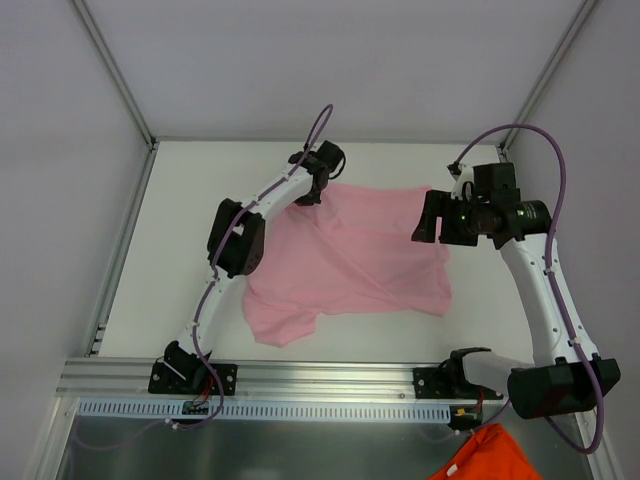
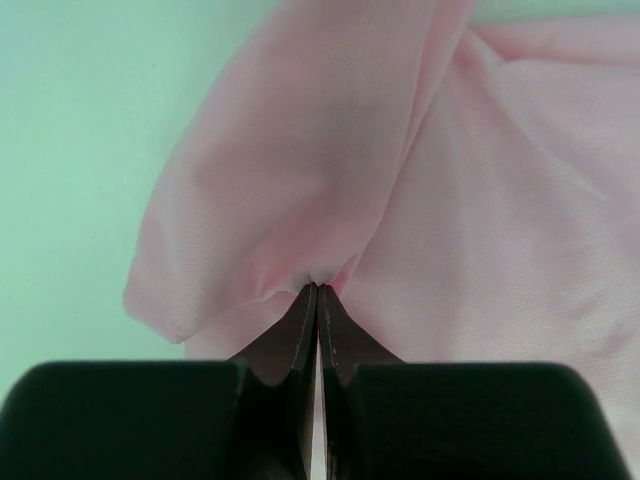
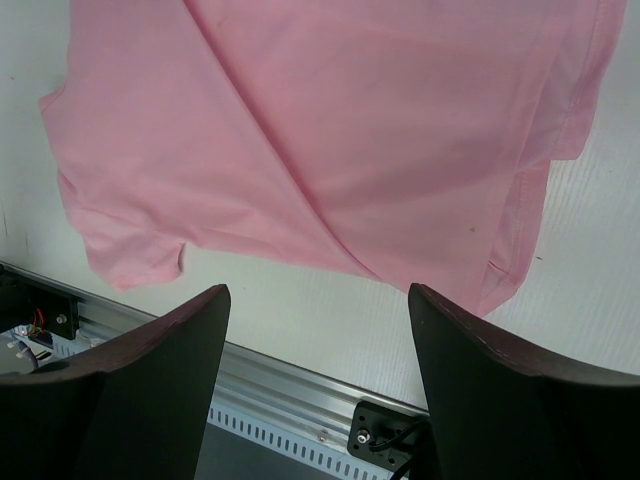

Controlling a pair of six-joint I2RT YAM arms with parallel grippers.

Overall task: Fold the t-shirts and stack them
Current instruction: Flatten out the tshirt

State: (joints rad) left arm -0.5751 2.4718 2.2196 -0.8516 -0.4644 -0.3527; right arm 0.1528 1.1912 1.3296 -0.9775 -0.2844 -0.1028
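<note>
A plain light pink t-shirt [image 1: 350, 255] lies crumpled and partly spread on the white table. My left gripper [image 1: 315, 190] is at the shirt's far left corner, shut on a pinch of its fabric [image 2: 322, 270]. My right gripper [image 1: 428, 222] hangs above the shirt's far right edge, open and empty. In the right wrist view the shirt [image 3: 330, 140] lies beyond the spread fingers [image 3: 160, 370], with a sleeve at the left and a hem at the right.
An aluminium rail [image 1: 320, 380] with the arm bases runs along the near table edge. An orange cloth [image 1: 490, 455] lies below the rail at the bottom right. White walls enclose the table on the left, back and right.
</note>
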